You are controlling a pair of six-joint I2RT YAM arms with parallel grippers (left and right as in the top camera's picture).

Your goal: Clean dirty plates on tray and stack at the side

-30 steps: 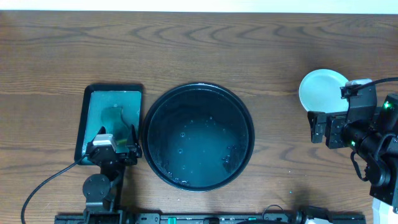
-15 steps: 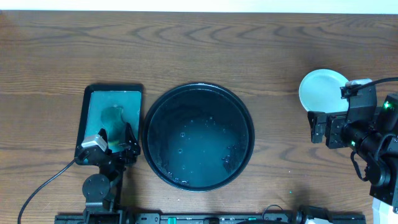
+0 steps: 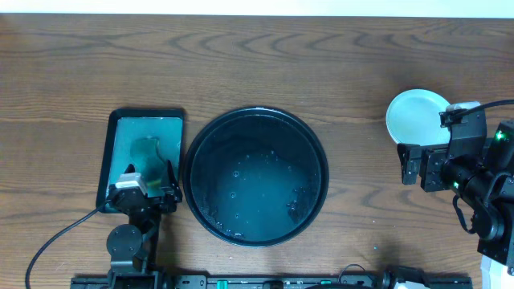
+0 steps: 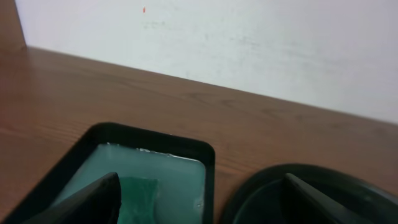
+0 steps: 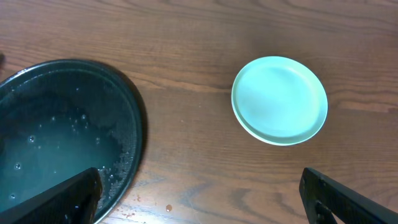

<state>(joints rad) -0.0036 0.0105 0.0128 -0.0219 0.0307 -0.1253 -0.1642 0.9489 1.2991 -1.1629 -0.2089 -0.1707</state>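
The brown surface (image 3: pixel 241 64) was wood or wood-look, with a wavy grain and a dull satin finish. The large round black tray (image 3: pixel 317 152) looked like glossy plastic, its floor wet and beaded with droplets. The mint-green round plates (image 5: pixel 280 99) were smooth with a soft sheen. The small rectangular dark-green tray (image 3: pixel 144 115) had a smooth rim and held pale cloudy liquid and a matt green sponge (image 4: pixel 138 196). The left tool (image 4: pixel 202 180) had dark, matt fingers (image 4: pixel 93 202).

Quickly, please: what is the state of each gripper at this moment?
Left gripper: open, holding nothing.
Right gripper: open, holding nothing.
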